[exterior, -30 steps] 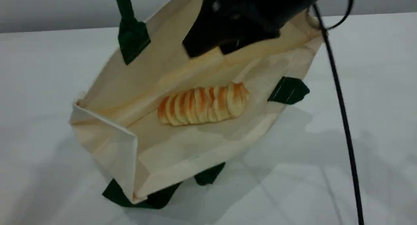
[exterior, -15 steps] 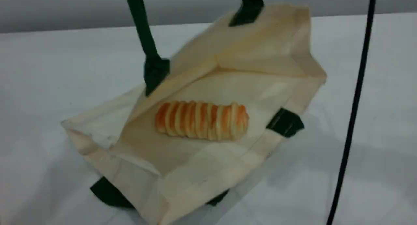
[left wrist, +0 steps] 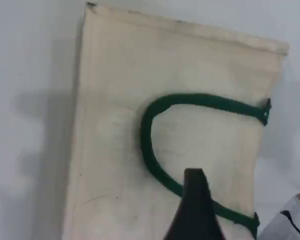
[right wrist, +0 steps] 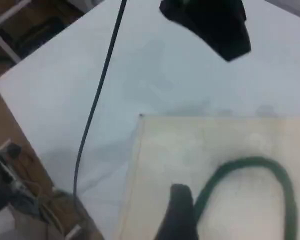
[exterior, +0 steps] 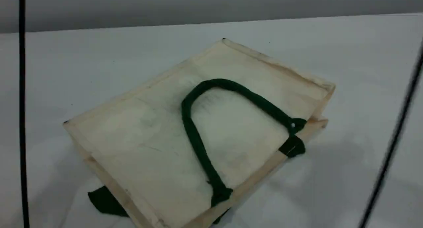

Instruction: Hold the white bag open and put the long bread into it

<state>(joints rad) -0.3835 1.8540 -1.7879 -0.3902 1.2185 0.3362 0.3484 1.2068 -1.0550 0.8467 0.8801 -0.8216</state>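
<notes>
Since the earlier frame, white bag (exterior: 155, 138) has been dropped flat, green handle (exterior: 198, 145) across it; long bread hidden, presumably inside. Left gripper (left wrist: 194, 176) spread uncertain; right gripper (right wrist: 180, 192) wide. Both should be withdrawn straight up, clear of the handle.

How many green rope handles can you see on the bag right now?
1 fully visible: the green rope handle lies looped flat on top of the white bag. A green piece sticking out under the bag's near-left edge may belong to a second, hidden one.
</notes>
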